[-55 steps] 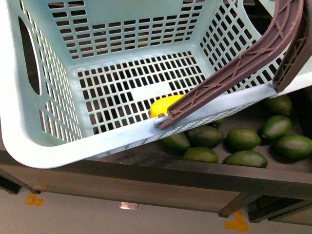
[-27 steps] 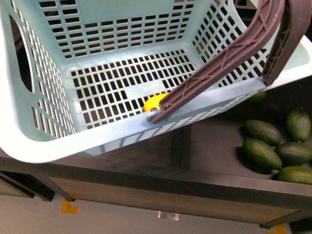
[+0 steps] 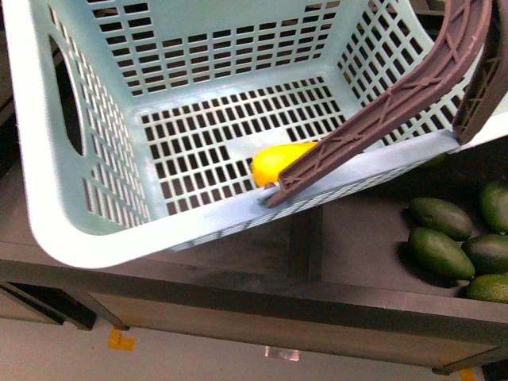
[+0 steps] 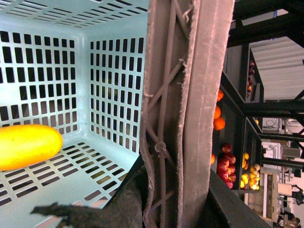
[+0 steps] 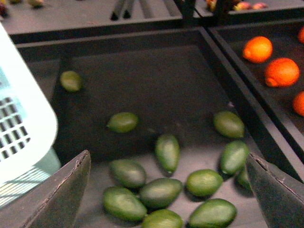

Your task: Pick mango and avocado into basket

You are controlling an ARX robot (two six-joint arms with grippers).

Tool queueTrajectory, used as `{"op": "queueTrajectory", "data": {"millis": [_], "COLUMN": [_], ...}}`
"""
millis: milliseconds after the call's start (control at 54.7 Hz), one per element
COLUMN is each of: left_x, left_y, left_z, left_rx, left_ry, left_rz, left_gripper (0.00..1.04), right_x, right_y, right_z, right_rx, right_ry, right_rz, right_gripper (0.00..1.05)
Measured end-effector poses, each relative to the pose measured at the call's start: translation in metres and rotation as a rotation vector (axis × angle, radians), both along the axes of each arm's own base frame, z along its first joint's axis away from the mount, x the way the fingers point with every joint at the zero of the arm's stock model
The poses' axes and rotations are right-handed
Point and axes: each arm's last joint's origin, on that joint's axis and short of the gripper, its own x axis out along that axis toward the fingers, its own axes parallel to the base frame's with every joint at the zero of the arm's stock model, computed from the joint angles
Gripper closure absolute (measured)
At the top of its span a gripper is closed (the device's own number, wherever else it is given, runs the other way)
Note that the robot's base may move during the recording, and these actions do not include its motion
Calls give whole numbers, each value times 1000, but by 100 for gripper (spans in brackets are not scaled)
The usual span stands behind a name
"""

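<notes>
Teal plastic basket (image 3: 87, 230), front view: hung tilted above the dark surface (image 3: 238, 282), with brown handles (image 3: 381, 111) crossing its near right corner. Mango (image 3: 279, 163): on the slotted floor against the near wall, part-hidden by a handle; more of it shows than half a second ago. Avocados (image 3: 440, 252): a second ago directly under the near rim, now clustered at the right edge, clear of the basket. Reading: view and basket have swung aside and uncovered the pile.

Left wrist view: the brown handles fill the middle and run through the left claw (image 4: 161, 209). Dark padding bears on them from either side, so the claw reads as clamped on them, carrying the basket. The mango lies on the basket floor beyond. Red and orange fruit (image 4: 222, 161) sits in racks behind; not task items.

Right wrist view: right claw (image 5: 167, 159), fingers (image 5: 61, 194) wide apart with nothing between them, poised over a dark bin (image 5: 142, 61) of avocados. One avocado (image 5: 167, 152) lies roughly in line between the fingers. A basket corner shows at the edge. Oranges (image 5: 282, 71) occupy the neighbouring compartment.

Status: mango entered; avocado outstanding, none in the basket. Next move, as judged: descend on a single avocado. The crowded ones risk a double grab.
</notes>
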Motion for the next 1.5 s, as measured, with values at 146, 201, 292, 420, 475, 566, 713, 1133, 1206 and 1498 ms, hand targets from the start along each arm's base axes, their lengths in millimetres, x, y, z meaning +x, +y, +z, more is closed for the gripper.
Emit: {"op": "queueTrajectory", "data": {"millis": [146,201,292,420,475,566,713,1133,1206,1498], "left_x": [0,0,0,0,0,0,0,0,0,0], "left_y": [-1,-1,0,0,0,0,-1,0,0,0], "left_z": [0,0,0,0,0,0,0,0,0,0], "left_rx": [-3,-2,4,6,5,0,-1,1,0,1], "left_ry": [3,2,-2,-3,-3,1,2,0,1,1], "left_rz": [1,3,16,17,14,8,5,10,8,8], "left_gripper": [86,86,86,86,86,86,86,86,86,86], "right_x": [26,38,61,90,102,121,148,206,214,241], "right_y": [-26,-36,-54,-77,-87,-100,-106,-102,-102,-105], "right_z": [-4,-9,-30,-69,-91,-136,-182,-217,-221,-235], "right_rx": [-39,-60,-99,-139,-121,-74,-15,62,69,80], "right_ry": [21,39,101,238,313,449,541,523,519,534], "right_rz": [37,65,131,145,145,144,155,155,153,140], "right_gripper": [9,9,9,9,9,9,9,9,9,9]}}
